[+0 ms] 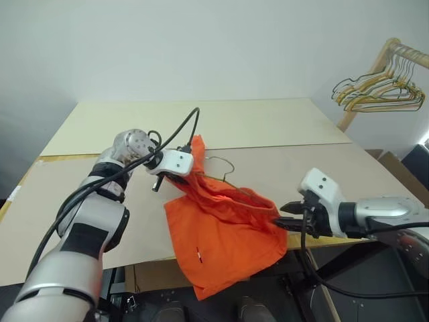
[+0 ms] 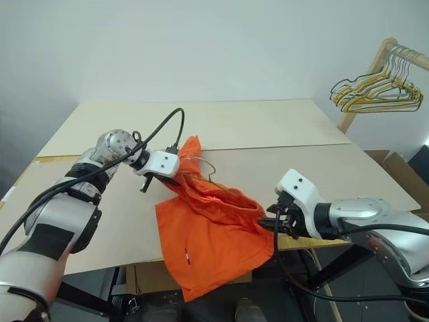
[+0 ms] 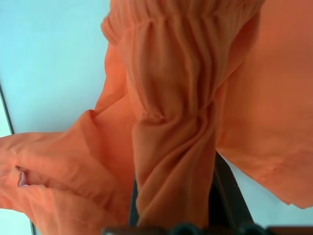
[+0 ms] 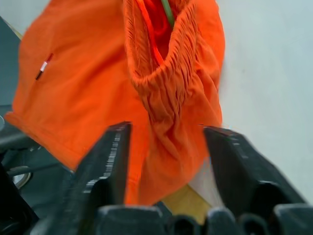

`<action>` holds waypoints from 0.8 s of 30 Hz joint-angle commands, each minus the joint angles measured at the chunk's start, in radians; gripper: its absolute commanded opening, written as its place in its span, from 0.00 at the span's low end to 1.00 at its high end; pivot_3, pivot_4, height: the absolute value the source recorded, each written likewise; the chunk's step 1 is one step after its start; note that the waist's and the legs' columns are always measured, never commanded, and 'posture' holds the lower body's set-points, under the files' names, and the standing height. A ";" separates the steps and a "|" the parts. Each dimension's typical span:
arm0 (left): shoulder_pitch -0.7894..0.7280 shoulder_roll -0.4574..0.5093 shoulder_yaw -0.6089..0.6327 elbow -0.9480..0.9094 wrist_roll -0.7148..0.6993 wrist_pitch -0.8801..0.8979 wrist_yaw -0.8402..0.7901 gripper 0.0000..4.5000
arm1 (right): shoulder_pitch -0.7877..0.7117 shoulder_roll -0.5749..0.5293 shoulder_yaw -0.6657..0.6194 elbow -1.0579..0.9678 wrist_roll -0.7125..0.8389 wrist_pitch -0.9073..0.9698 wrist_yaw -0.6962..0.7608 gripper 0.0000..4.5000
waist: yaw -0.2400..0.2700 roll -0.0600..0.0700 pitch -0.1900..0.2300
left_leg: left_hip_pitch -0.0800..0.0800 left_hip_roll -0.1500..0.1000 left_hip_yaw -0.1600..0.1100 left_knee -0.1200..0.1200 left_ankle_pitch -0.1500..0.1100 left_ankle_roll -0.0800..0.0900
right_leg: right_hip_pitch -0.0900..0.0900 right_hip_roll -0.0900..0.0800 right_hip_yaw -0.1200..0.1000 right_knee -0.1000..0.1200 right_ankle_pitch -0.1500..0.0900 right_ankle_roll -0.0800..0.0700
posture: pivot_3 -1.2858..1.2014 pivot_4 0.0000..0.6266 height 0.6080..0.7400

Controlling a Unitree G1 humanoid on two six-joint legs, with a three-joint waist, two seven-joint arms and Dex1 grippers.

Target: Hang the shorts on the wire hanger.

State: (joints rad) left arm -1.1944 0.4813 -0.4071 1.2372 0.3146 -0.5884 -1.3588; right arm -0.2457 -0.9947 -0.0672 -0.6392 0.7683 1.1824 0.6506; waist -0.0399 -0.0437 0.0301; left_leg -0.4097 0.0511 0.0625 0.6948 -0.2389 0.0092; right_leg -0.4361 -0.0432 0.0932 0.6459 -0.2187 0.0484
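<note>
Pinching the waistband end of the shorts (image 1: 224,231), the left gripper (image 1: 179,176) has its jaws shut on fabric; the right gripper (image 1: 289,218) jaws are spread beside the other end. Hanger (image 1: 224,168) pokes out of the waistband on the bench (image 1: 268,127), so I'd say partly threaded, not hung properly yet.

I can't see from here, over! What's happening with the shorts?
Left gripper shut on bright orange fabric shorts. Right gripper open beside them. Thin grey wire hanger partly in the waistband.
</note>
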 commanded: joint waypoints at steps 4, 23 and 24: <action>-0.056 0.004 0.022 0.003 0.001 0.000 0.008 0.00 | -0.028 -0.036 -0.210 0.006 0.034 0.001 -0.003 0.99 | 0.000 0.000 0.000 | 0.000 0.000 0.000 0.000 0.000 0.000 | 0.000 0.000 0.000 0.000 0.000 0.000 | 0.51 0.00 1.00; -0.079 -0.015 0.046 0.011 -0.012 0.012 -0.015 0.00 | -0.553 0.369 0.279 0.282 -0.128 -0.016 -0.126 0.72 | -0.003 0.000 0.000 | -0.005 0.000 0.000 0.000 -0.001 0.002 | -0.003 0.000 -0.001 0.000 0.003 -0.005 | 0.51 0.00 1.00; -0.077 -0.013 0.047 0.010 -0.014 0.012 -0.018 0.00 | -0.556 0.374 0.284 0.291 -0.139 -0.022 -0.118 0.63 | -0.003 0.000 0.000 | -0.005 0.000 -0.001 0.000 -0.001 0.002 | -0.003 0.000 -0.001 0.000 0.003 -0.005 | 0.51 0.00 1.00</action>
State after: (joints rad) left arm -1.2371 0.4603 -0.3851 1.2579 0.3142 -0.5707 -1.3739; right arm -0.7707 -0.6257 0.2249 -0.3477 0.6470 1.1954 0.5218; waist -0.0432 -0.0433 0.0301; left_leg -0.4147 0.0510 0.0617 0.6951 -0.2398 0.0109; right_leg -0.4396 -0.0431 0.0922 0.6460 -0.2162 0.0439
